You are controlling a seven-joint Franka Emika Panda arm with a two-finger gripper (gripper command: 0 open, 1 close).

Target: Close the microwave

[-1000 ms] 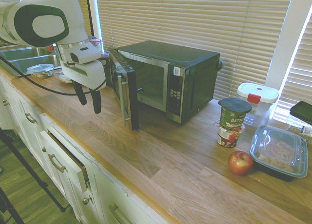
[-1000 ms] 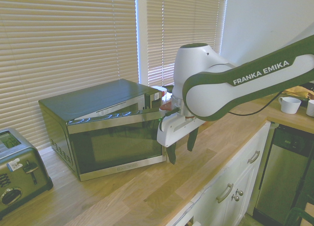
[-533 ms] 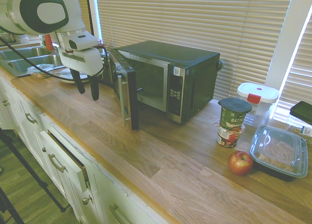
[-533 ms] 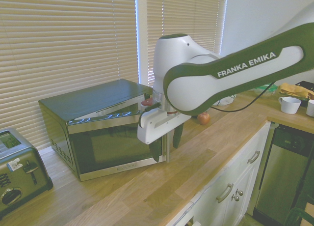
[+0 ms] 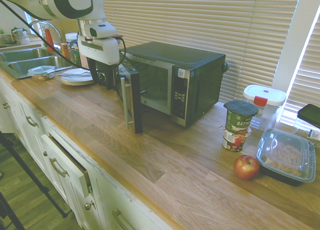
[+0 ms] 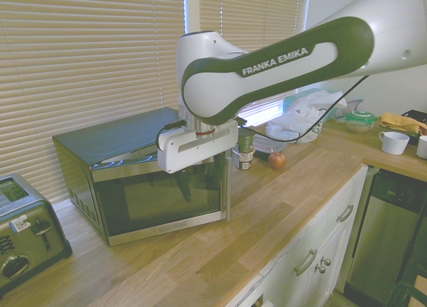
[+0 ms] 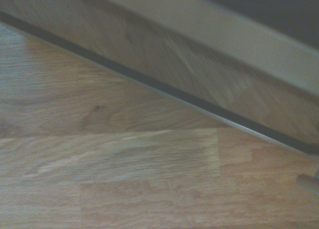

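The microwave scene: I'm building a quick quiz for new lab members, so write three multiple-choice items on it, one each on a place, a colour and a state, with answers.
1. What stands directly under the green-labelled oatmeal cup?
A) A white mug
B) Another cup
C) An apple

2. What colour is the latch on the white-lidded container?
A) Red
B) Blue
C) Yellow

3. How is the microwave door?
A) Fully shut
B) Detached
C) Ajar

1: B, the oatmeal cup is stacked on another cup.
2: A, a red latch shows on the front of the white-lidded container.
3: C, the microwave door stands out from the microwave, its inside showing.
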